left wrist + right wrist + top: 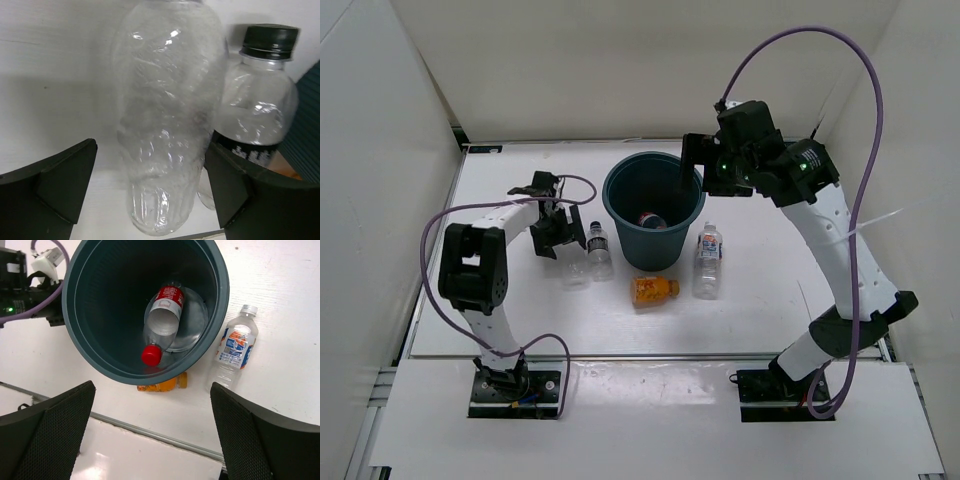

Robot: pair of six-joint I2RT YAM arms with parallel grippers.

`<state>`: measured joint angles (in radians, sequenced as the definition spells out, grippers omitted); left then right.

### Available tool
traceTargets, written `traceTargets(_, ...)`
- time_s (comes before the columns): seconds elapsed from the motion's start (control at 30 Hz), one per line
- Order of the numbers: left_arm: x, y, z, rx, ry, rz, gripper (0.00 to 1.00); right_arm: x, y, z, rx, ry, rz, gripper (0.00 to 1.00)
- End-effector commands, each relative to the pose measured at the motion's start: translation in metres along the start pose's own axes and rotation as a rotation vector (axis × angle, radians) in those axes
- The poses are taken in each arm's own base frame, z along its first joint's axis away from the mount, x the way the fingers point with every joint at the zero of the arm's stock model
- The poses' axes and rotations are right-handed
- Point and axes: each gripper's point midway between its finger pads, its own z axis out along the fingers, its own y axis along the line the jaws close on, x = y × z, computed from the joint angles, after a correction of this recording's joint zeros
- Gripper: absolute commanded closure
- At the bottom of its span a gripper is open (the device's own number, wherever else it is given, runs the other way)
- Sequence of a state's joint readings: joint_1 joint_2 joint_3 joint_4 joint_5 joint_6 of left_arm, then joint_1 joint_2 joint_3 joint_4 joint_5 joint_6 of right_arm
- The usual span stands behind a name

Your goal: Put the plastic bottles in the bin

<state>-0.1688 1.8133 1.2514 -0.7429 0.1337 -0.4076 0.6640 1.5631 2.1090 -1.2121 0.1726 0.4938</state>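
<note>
One of five is done: the red-label bottle (162, 322) lies at the bottom of the dark teal bin (660, 250). Four remain on the desk (770, 290): the orange bottle (655, 290) and blue-label bottle (708, 260) just beside the bin, and the dark-label bottle (260, 100) and a clear, ribbed bottle (165, 125) to its left. The left pincer (150, 182) is wide open astride the clear bottle, not yet gripping. The right pincer (152, 410) hangs open and empty over the bin.

Bright even light, soft shadows, sharp
</note>
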Motion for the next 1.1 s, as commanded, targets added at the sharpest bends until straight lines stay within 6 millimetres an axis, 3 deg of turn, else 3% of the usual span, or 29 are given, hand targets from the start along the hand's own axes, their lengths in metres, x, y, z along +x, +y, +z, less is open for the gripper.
traceTargets(0.0, 0.006, 0.000, 0.011, -0.012, 0.027, 0.021, 0.03, -0.001, 0.003, -0.008, -0.025, -0.005, -0.037, 0.01)
traceTargets(0.1, 0.011, 0.002, 0.019, -0.011, 0.051, 0.018, 0.17, -0.003, 0.002, -0.006, -0.025, -0.003, -0.040, 0.01)
traceTargets(0.17, 0.008, -0.001, 0.013, -0.003, 0.031, 0.012, 0.30, -0.002, 0.001, -0.002, -0.021, 0.006, -0.041, 0.01)
traceTargets(0.23, 0.005, 0.002, -0.001, -0.039, 0.014, -0.010, 0.36, -0.004, -0.001, -0.002, -0.021, 0.006, -0.032, 0.01)
traceTargets(0.33, -0.020, 0.001, -0.053, -0.092, -0.115, -0.072, 0.41, -0.007, -0.007, -0.001, -0.008, 0.001, -0.020, 0.01)
traceTargets(0.5, -0.072, -0.034, -0.186, -0.002, -0.471, -0.179, 0.37, 0.004, -0.020, 0.009, 0.034, 0.041, 0.036, 0.01)
traceTargets(0.53, -0.085, -0.061, -0.224, 0.119, -0.561, -0.153, 0.37, 0.009, -0.028, 0.014, 0.049, 0.058, 0.065, 0.01)
traceTargets(0.6, -0.093, -0.089, -0.252, 0.237, -0.627, -0.122, 0.37, 0.014, -0.034, 0.015, 0.047, 0.071, 0.113, 0.01)
traceTargets(0.67, -0.094, -0.132, -0.283, 0.350, -0.686, -0.039, 0.37, 0.018, -0.046, 0.025, 0.055, 0.087, 0.169, 0.01)
traceTargets(0.73, -0.085, -0.172, -0.290, 0.410, -0.685, 0.069, 0.36, 0.022, -0.050, 0.027, 0.043, 0.100, 0.216, 0.01)
traceTargets(0.77, -0.088, -0.191, -0.288, 0.426, -0.682, 0.108, 0.36, 0.019, -0.058, 0.026, 0.051, 0.088, 0.250, 0.01)
traceTargets(0.83, -0.073, -0.227, -0.281, 0.466, -0.654, 0.218, 0.35, 0.025, -0.073, 0.028, 0.077, 0.095, 0.289, 0.01)
traceTargets(0.87, -0.074, -0.243, -0.291, 0.487, -0.679, 0.250, 0.33, 0.024, -0.074, 0.026, 0.067, 0.087, 0.298, 0.01)
traceTargets(0.9, -0.072, -0.256, -0.274, 0.475, -0.655, 0.282, 0.31, 0.028, -0.078, 0.029, 0.074, 0.102, 0.320, 0.01)
traceTargets(0.93, -0.061, -0.271, -0.269, 0.477, -0.649, 0.339, 0.29, 0.033, -0.087, 0.031, 0.086, 0.109, 0.341, 0.01)
traceTargets(1.0, -0.058, -0.280, -0.250, 0.437, -0.617, 0.363, 0.25, 0.039, -0.094, 0.034, 0.087, 0.124, 0.376, 0.01)
traceTargets(1.07, -0.051, -0.280, -0.244, 0.417, -0.592, 0.374, 0.19, 0.052, -0.106, 0.043, 0.101, 0.168, 0.429, 0.01)
